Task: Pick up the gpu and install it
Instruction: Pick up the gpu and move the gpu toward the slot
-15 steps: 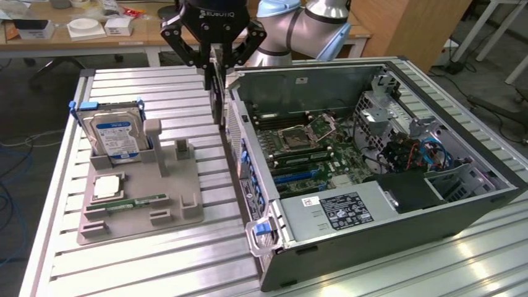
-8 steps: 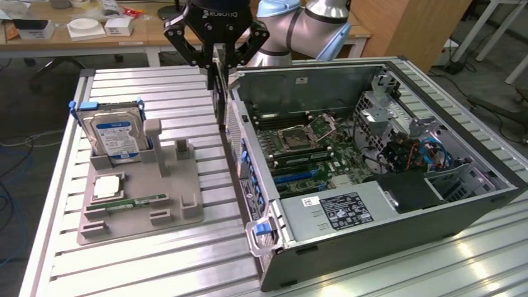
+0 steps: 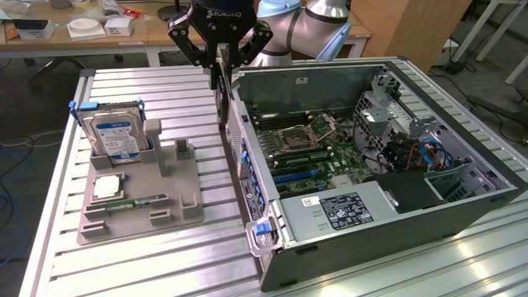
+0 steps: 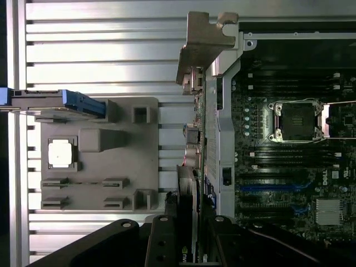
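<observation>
My gripper (image 3: 221, 62) hangs over the exterior view's left wall of the open computer case (image 3: 462, 204), shut on the gpu (image 3: 221, 93). The gpu is a thin dark card held on edge, pointing down, just outside the case wall near its far corner. In the wrist view the gripper (image 4: 189, 225) pinches the card's dark edge (image 4: 188, 189). A silvery metal bracket (image 4: 203, 44) juts out at the card's far end, above the case rim. The motherboard (image 3: 305, 145) with its blue slots (image 3: 293, 176) lies inside the case, to the exterior view's right of the card.
A grey parts holder (image 3: 165, 192) sits on the slatted metal table (image 3: 123, 260) at the exterior view's left. It carries an upright hard drive (image 3: 115, 136), a square chip (image 3: 107, 185) and a green memory stick (image 3: 140, 201). A wooden bench stands behind.
</observation>
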Robot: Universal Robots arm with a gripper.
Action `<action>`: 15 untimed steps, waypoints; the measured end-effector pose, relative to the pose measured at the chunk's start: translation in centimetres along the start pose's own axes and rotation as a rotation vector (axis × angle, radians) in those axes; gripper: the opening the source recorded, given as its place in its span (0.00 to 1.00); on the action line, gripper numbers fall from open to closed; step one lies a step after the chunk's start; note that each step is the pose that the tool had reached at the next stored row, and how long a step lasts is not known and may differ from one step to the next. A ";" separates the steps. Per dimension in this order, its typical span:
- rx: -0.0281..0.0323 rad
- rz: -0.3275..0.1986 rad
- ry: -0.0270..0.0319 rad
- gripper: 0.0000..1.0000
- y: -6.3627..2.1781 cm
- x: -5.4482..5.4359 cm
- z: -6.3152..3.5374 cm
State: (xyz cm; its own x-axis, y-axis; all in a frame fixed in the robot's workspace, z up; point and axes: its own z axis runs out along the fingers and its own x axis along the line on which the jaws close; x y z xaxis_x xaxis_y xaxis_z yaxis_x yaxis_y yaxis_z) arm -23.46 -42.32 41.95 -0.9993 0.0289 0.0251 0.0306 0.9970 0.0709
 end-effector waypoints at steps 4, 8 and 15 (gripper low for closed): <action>-0.0001 0.000 0.0000 0.26 0.01 -0.2 0.00; -0.0001 0.000 0.0000 0.26 0.01 -0.4 -0.01; -0.0001 0.000 0.0000 0.26 0.03 -0.8 -0.02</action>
State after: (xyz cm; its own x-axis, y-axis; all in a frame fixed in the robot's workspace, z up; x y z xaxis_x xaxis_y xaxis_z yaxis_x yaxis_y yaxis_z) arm -22.66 -42.31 41.95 -0.9993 0.0290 0.0251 0.0307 0.9970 0.0710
